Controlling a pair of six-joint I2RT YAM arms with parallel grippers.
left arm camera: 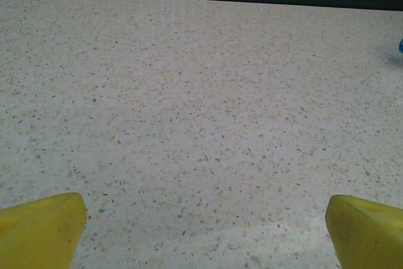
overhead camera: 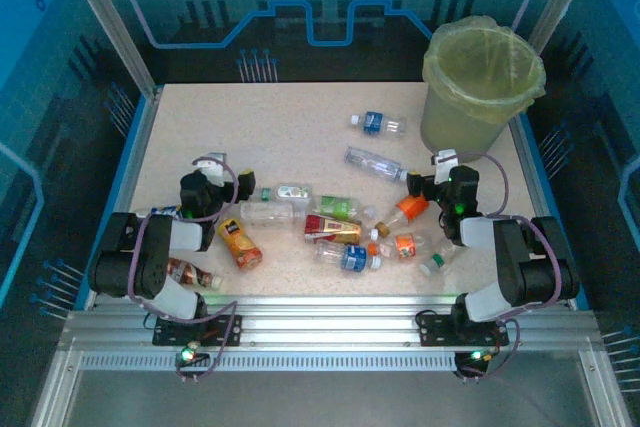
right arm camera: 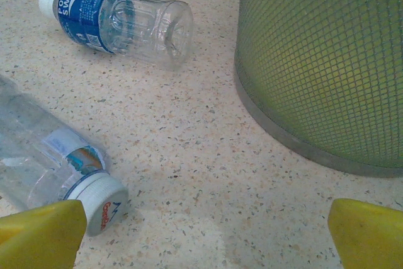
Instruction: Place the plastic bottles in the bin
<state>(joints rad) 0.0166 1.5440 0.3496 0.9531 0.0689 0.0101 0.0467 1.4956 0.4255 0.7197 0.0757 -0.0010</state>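
Several plastic bottles lie on their sides in a loose cluster mid-table, among them a yellow-orange one (overhead camera: 240,244), a green-labelled one (overhead camera: 335,207) and a red-labelled one (overhead camera: 335,230). A blue-labelled bottle (overhead camera: 377,124) (right arm camera: 119,20) and a clear bottle (overhead camera: 375,162) (right arm camera: 44,155) with a white cap lie apart, nearer the bin (overhead camera: 483,82) (right arm camera: 321,61) at the back right. My left gripper (overhead camera: 210,169) (left arm camera: 204,231) is open over bare table left of the cluster. My right gripper (overhead camera: 445,162) (right arm camera: 204,234) is open, low, between the clear bottle and the bin's base.
The speckled table (overhead camera: 270,127) has bare room across its back left. One bottle (overhead camera: 190,274) lies partly under the left arm. Metal frame posts (overhead camera: 110,22) rise at the back corners, and an aluminium rail (overhead camera: 320,332) runs along the front edge.
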